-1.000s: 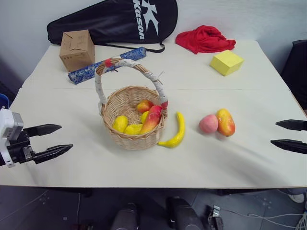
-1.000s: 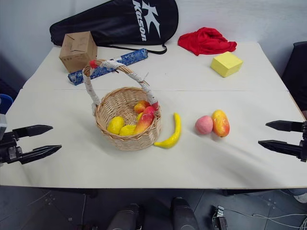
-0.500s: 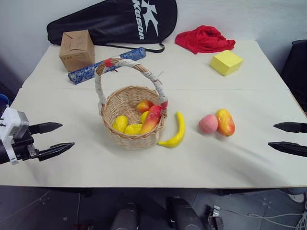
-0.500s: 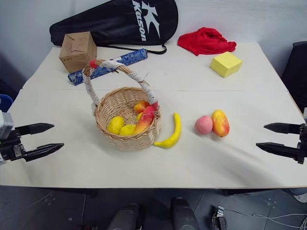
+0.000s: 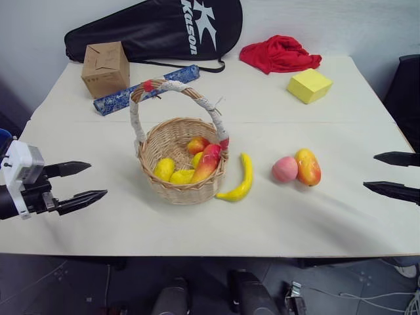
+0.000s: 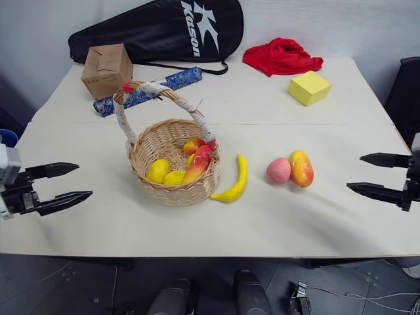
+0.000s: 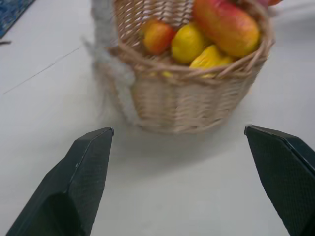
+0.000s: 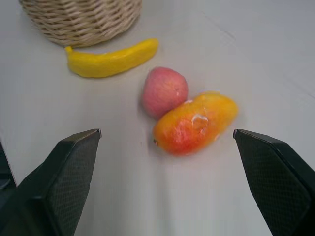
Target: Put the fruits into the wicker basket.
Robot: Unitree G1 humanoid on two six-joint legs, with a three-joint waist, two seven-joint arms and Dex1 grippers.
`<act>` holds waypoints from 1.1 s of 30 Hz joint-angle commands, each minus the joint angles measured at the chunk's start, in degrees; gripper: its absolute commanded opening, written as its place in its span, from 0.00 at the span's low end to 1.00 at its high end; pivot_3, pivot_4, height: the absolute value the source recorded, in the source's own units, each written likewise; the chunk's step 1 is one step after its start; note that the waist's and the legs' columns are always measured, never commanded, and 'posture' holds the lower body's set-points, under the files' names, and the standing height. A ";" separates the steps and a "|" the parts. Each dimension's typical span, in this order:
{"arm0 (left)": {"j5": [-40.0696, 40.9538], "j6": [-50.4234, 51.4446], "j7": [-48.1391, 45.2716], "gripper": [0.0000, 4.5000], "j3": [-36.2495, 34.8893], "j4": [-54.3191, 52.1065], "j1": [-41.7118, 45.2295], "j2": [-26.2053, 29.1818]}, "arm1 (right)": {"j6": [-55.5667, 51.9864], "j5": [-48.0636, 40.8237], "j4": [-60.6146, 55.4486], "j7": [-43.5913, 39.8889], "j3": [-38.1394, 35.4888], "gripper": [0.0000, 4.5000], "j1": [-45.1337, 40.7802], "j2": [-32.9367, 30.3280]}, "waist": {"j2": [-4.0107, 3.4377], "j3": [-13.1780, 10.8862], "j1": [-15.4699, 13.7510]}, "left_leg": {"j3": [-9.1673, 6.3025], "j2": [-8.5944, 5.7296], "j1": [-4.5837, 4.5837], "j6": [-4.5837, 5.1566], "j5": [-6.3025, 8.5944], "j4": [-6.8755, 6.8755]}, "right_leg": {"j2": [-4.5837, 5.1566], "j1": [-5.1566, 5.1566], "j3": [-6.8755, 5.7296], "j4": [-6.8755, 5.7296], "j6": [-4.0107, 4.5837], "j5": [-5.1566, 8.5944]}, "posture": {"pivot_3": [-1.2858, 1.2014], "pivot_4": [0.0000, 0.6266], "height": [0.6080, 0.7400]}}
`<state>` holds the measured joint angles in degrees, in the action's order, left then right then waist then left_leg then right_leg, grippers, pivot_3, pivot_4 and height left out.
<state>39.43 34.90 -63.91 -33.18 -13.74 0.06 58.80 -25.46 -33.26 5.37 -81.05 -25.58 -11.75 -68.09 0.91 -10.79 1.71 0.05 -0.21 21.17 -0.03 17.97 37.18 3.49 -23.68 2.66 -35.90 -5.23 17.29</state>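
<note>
— Where do the fruits lie, and how do they point?

— The banana [image 5: 239, 180] lies on the table [image 5: 315, 125] just beside the basket [image 5: 182, 163], on its right side. Its long axis runs from the near edge toward the far one, and its lower tip curls in under the basket wall. The peach [image 5: 285, 169] and the mango [image 5: 308, 167] lie touching each other further right; the mango's long axis also runs roughly near to far, slightly slanted. Several yellow and red-yellow fruits already sit in the basket.

— And your grippers?

— My right gripper [image 6: 382, 176] hovers over the right edge of the table, fingers spread wide and empty, pointing left at the mango, which is near but apart. My left gripper [image 5: 75, 182] hovers over the left edge, also spread and empty, pointing right at the basket, well apart from it.

— Anything hard to see?

— The fruits in the basket overlap, so I cannot count them surely. In my left wrist view the basket handle [image 7: 106, 54] is blurred.
</note>
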 commanded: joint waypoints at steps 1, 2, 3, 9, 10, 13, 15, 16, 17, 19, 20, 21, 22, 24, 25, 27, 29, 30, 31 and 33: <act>8.99 5.44 -3.37 1.00 2.01 -7.09 4.53 3.18 | -2.57 -3.37 -9.42 -0.87 6.91 0.99 -7.18 0.73 | 0.00 0.00 0.11 | -0.02 0.00 0.02 -0.02 -0.01 0.01 | -0.01 -0.01 -0.01 -0.01 0.00 0.00 | 0.52 0.24 1.00; 9.98 5.88 -4.37 1.00 4.20 -8.51 6.45 3.89 | -1.71 -2.09 -11.43 -1.06 11.04 0.99 -10.34 1.98 | 0.00 0.00 0.21 | -0.02 0.01 -0.01 -0.03 -0.02 0.04 | -0.02 -0.01 -0.01 -0.05 -0.01 0.00 | 0.52 0.24 1.00; 10.06 5.68 -4.79 1.00 6.18 -9.63 8.12 4.25 | -0.73 -0.75 -12.64 -1.23 14.33 0.99 -12.91 3.20 | 0.00 -0.01 0.27 | -0.02 0.01 -0.01 -0.08 -0.04 0.06 | -0.04 -0.01 -0.01 -0.07 -0.02 -0.01 | 0.52 0.24 1.00; 8.86 4.61 -5.48 1.00 17.24 -10.27 19.82 3.24 | 7.75 11.63 -9.83 -3.73 33.98 0.99 -28.39 14.77 | 0.00 -0.01 0.08 | -0.01 -0.03 0.02 -0.18 -0.17 0.09 | -0.10 -0.07 -0.10 -0.15 -0.10 -0.06 | 0.52 0.24 1.00; 8.45 4.41 -5.67 1.00 18.36 -9.80 21.06 3.09 | 9.93 13.99 -8.15 -4.33 36.47 0.99 -30.12 16.46 | 0.00 -0.01 0.02 | -0.01 -0.03 0.12 -0.19 -0.17 0.09 | -0.12 -0.16 -0.10 -0.15 -0.10 -0.06 | 0.52 0.24 1.00; 7.37 3.95 -5.93 1.00 20.42 -8.76 23.35 2.83 | 15.34 20.25 -1.49 -4.44 42.17 0.99 -34.57 21.16 | 0.00 -0.01 -0.03 | 0.04 -0.03 0.36 -0.25 -0.21 0.21 | -0.14 -0.36 -0.10 -0.19 -0.11 -0.06 | 0.52 0.24 1.00; 6.96 3.94 -5.84 1.00 21.47 -8.43 24.71 2.55 | 19.85 25.32 5.60 -3.86 45.66 0.99 -37.80 24.32 | 0.01 -0.01 0.03 | 0.12 -0.03 0.38 -0.30 -0.24 0.31 | -0.16 -0.37 -0.11 -0.21 -0.11 -0.06 | 0.52 0.24 1.00; 6.82 3.94 -5.80 1.00 21.83 -8.39 25.25 2.45 | 22.02 27.27 8.69 -3.93 46.88 0.99 -39.05 25.49 | 0.01 -0.02 0.04 | 0.17 -0.04 0.39 -0.29 -0.24 0.36 | -0.17 -0.38 -0.13 -0.22 -0.11 -0.06 | 0.52 0.24 1.00; 6.84 4.05 -5.74 1.00 22.00 -8.48 25.63 2.42 | 24.13 29.15 11.72 -4.12 48.15 0.99 -40.33 26.58 | 0.02 -0.02 0.05 | 0.20 -0.04 0.39 -0.27 -0.22 0.45 | -0.16 -0.38 -0.16 -0.26 -0.11 -0.06 | 0.52 0.24 1.00; 7.07 4.33 -5.62 1.00 22.13 -8.58 26.33 2.45 | 27.17 31.53 16.63 -4.37 49.78 0.99 -42.36 28.85 | 0.02 -0.02 0.07 | 0.28 -0.05 0.44 -0.24 -0.20 0.56 | -0.15 -0.44 -0.25 -0.38 -0.12 -0.06 | 0.52 0.24 1.00; 7.14 4.41 -5.51 1.00 22.19 -8.63 26.65 2.41 | 27.57 32.21 18.50 -4.50 50.34 0.99 -43.09 30.11 | 0.02 -0.02 0.07 | 0.32 -0.05 0.49 -0.24 -0.20 0.62 | -0.15 -0.51 -0.30 -0.52 -0.12 -0.07 | 0.52 0.24 1.00; 7.21 4.50 -5.34 1.00 22.28 -8.72 27.01 2.36 | 28.10 32.86 19.98 -4.63 50.91 0.99 -43.49 31.30 | 0.02 -0.02 0.07 | 0.34 -0.05 0.55 -0.24 -0.20 0.69 | -0.14 -0.58 -0.32 -0.66 -0.12 -0.07 | 0.52 0.24 1.00; 7.35 4.64 -5.15 1.00 22.35 -8.92 27.31 2.29 | 28.83 34.05 21.45 -4.61 51.66 0.99 -43.72 32.28 | 0.03 -0.02 0.07 | 0.34 -0.04 0.61 -0.24 -0.20 0.77 | -0.14 -0.64 -0.35 -0.69 -0.12 -0.07 | 0.52 0.24 1.00; 7.67 4.96 -4.86 1.00 22.51 -9.42 27.86 2.17 | 31.66 37.09 24.44 -3.99 52.98 0.90 -44.05 33.20 | 0.02 -0.02 0.08 | 0.32 -0.03 0.91 -0.28 -0.22 0.99 | -0.14 -0.93 -0.42 -1.02 -0.12 -0.07 | 0.52 0.24 1.00; 7.80 5.08 -4.81 1.00 22.53 -9.73 27.99 2.17 | 33.32 38.38 25.89 -3.70 53.49 0.86 -44.22 33.32 | 0.02 -0.02 0.08 | 0.32 -0.03 0.92 -0.31 -0.24 1.02 | -0.14 -0.96 -0.42 -1.04 -0.13 -0.07 | 0.52 0.24 1.00; 7.90 5.08 -4.96 1.00 22.47 -10.28 28.04 2.40 | 35.41 39.42 27.75 -3.91 53.69 0.70 -44.40 33.40 | 0.02 -0.02 0.09 | 0.31 -0.04 0.93 -0.31 -0.25 1.05 | -0.13 -0.98 -0.43 -1.03 -0.12 -0.07 | 0.52 0.24 1.00; 8.29 5.18 -5.15 1.00 22.24 -10.76 28.29 2.64 | 35.13 38.62 27.89 -4.68 52.96 0.55 -44.28 33.58 | 0.03 -0.02 0.08 | 0.28 -0.04 0.90 -0.27 -0.25 1.10 | -0.13 -0.94 -0.46 -1.03 -0.12 -0.07 | 0.52 0.24 1.00; 8.63 5.38 -5.16 1.00 22.17 -10.98 28.59 2.69 | 34.54 37.89 27.27 -5.39 52.51 0.48 -44.01 33.49 | 0.03 -0.02 0.08 | 0.27 -0.04 0.90 -0.21 -0.23 1.12 | -0.13 -0.94 -0.46 -1.06 -0.13 -0.07 | 0.52 0.24 1.00; 9.02 5.61 -5.21 1.00 22.10 -11.15 28.88 2.71 | 34.00 37.24 26.52 -6.07 52.15 0.41 -43.70 33.31 | 0.03 -0.02 0.08 | 0.24 -0.04 0.89 -0.18 -0.23 1.13 | -0.13 -0.93 -0.48 -1.09 -0.14 -0.08 | 0.52 0.24 1.00; 10.06 6.29 -5.39 1.00 22.14 -11.56 29.71 2.71 | 32.14 35.54 24.03 -7.57 51.25 0.24 -42.67 32.52 | 0.03 -0.02 0.06 | 0.17 -0.05 0.89 -0.18 -0.24 1.15 | -0.13 -0.94 -0.54 -1.16 -0.14 -0.08 | 0.52 0.24 1.00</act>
<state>47.94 40.85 -68.96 -10.14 -23.89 28.58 60.93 7.79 3.95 31.72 -86.85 27.86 -54.64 -34.57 0.94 -10.81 1.77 0.18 -0.25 22.07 -0.21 17.72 38.32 3.36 -24.62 2.10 -37.07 -5.37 17.22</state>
